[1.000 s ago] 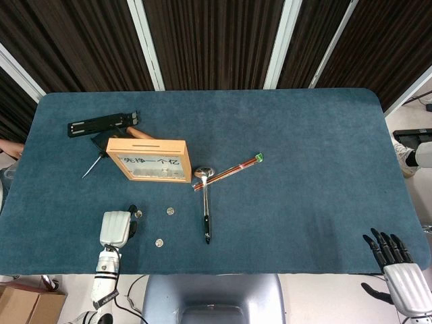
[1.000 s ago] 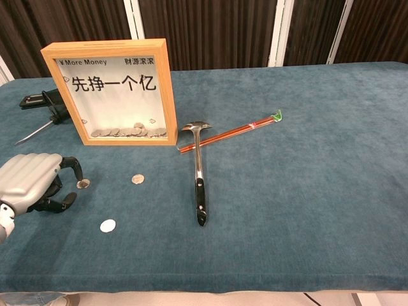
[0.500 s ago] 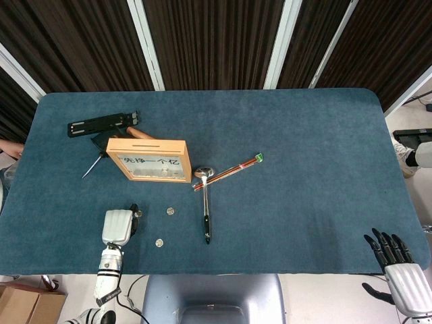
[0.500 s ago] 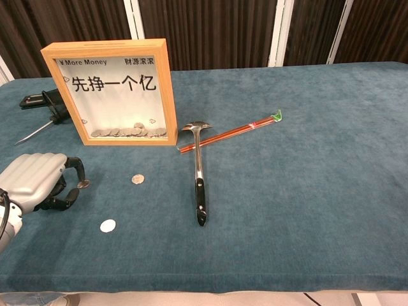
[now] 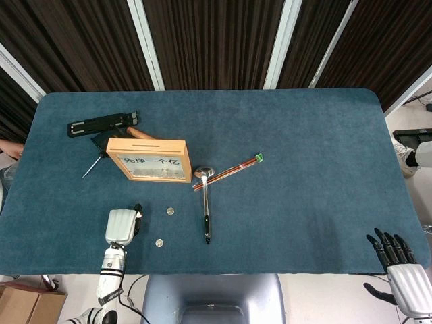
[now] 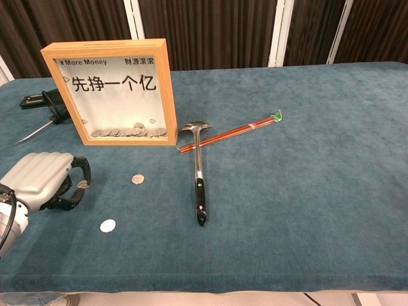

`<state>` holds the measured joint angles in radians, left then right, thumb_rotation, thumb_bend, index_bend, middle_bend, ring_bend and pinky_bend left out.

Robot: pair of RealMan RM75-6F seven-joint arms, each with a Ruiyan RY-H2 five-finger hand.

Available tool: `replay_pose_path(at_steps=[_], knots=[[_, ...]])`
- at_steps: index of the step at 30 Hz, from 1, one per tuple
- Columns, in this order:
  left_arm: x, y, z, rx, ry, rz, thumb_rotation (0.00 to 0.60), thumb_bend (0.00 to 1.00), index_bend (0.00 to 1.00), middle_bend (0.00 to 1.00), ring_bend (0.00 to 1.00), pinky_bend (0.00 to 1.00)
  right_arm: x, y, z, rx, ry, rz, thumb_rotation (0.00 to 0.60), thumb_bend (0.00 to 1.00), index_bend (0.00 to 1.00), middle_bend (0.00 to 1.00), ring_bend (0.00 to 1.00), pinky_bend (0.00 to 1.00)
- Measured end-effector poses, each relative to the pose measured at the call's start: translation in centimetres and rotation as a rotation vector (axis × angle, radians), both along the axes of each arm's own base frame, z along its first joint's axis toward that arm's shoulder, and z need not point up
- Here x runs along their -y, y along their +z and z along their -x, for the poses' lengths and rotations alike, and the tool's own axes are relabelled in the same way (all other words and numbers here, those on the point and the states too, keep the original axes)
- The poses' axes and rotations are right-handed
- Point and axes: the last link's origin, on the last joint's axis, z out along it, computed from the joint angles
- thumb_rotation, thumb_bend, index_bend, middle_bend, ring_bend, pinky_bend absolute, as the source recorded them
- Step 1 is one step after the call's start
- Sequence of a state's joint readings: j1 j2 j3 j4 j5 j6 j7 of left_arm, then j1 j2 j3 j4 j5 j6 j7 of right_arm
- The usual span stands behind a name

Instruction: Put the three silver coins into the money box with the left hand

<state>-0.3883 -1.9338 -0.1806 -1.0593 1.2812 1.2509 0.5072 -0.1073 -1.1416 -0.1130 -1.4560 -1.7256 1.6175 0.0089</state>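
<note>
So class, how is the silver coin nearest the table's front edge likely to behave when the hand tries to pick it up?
The silver coin lies flat on the blue cloth, so it probably offers little edge to grip and may slide. It looks thin and rigid, likely light. If tipped onto its rim it could roll, though the cloth's nap should slow it.

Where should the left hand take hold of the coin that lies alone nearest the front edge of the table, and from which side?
Grip the coin by its thin rim, coming from straight above. It lies flat on the cloth with bare table all round, so only opposite edges offer a pinch for the left hand.
</note>
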Motion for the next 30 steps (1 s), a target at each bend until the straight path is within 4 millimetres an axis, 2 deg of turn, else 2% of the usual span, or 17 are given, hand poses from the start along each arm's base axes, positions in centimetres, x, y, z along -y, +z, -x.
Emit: replay_pose_path(at_steps=[22, 30], knots=[[-0.44, 0.05, 0.36, -0.056, 0.017, 0.018, 0.6, 0.39, 0.46, 1.0, 1.0, 1.0, -0.26, 0.26, 0.18, -0.004, -0.005, 0.002, 0.6, 0.05, 0.0, 0.0, 0.0, 0.0], [-0.88, 0.26, 0.72, -0.058, 0.027, 0.001, 0.6, 0.39, 0.55, 1.0, 1.0, 1.0, -0.25, 0.17, 0.2, -0.007, -0.008, -0.004, 0.6, 0.05, 0.0, 0.0, 0.0, 0.0]])
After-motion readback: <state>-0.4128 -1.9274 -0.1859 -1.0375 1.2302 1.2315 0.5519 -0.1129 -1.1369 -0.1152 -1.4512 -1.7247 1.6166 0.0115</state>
